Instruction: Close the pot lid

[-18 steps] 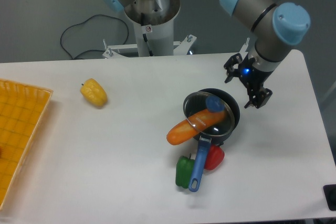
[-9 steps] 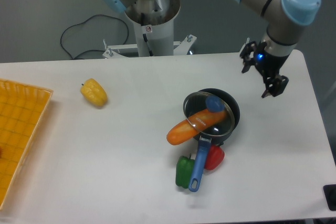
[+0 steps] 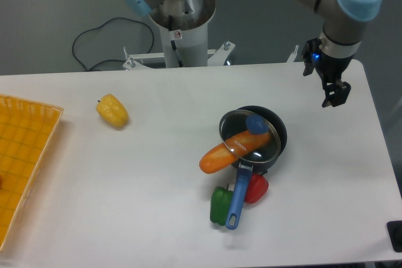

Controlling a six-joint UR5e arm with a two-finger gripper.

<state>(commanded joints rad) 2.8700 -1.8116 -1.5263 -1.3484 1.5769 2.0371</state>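
Camera view from above, reading left to right: we see an orange mesh tray (image 3: 25,155) running off the left edge of the white tabletop (image 3: 144,180), then a yellow pepper (image 3: 112,110) lying alone with bare surface all round it. Behind the far edge stands the arm's grey base column (image 3: 179,14) with a black cable (image 3: 88,42) looping on the floor.

Right of centre sits the pot (image 3: 279,131), its blue handle (image 3: 237,196) pointing toward the near edge. The lid (image 3: 242,131) rests tilted across the pot's left part, propped on an orange carrot-like vegetable (image 3: 229,150) that sticks out over the rim to the left; the blue knob (image 3: 256,123) shows toward the pot's far rim. A green pepper (image 3: 220,205) and a red pepper (image 3: 256,187) lie on either side of the handle, just beside it.

Farther right, the gripper (image 3: 333,92) hangs over the tabletop near the far right corner, well apart from pot and lid, up and to their right. We see nothing between the dark fingers (image 3: 335,95), but cannot tell how far they are spread. Open tabletop lies between pot and right edge.
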